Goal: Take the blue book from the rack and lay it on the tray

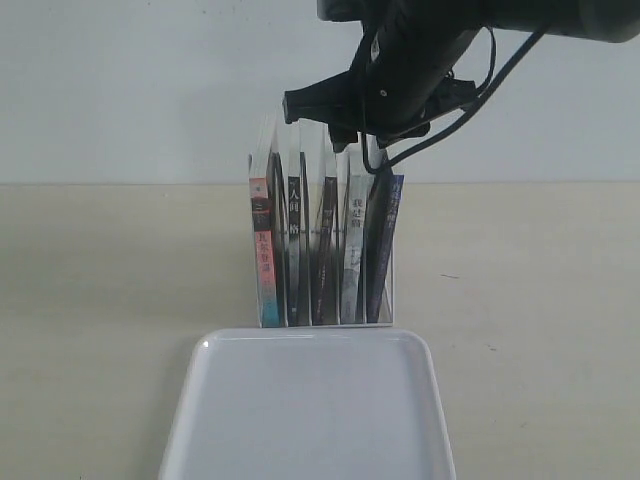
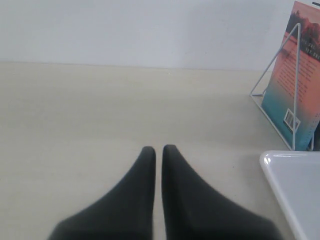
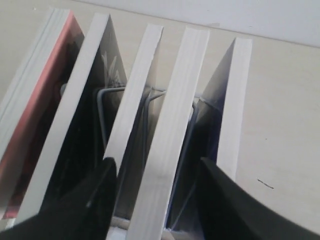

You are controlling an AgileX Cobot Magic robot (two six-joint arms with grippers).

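Nearest: the white tray, nothing on it, its far rim touching or just beside the rack's foot. Left claw sits low over the counter off the tray's left corner, fingers together, holding nothing and out of the way. Behind the tray, the rack holds five books upright. The blue book is rightmost, in the end slot, its top leaning right. Right claw hangs just above the book tops, fingers apart, gripping nothing. In the right wrist view its gap straddles the grey-white-spined book, one finger beside the blue book's page edge. I judge that one slot off. Step in hand: the grasp. Shift right until both fingers bracket the blue book alone, then descend and pinch near the top. Obstacles: the close neighbour and thin dividers. A snag could tip the rack.
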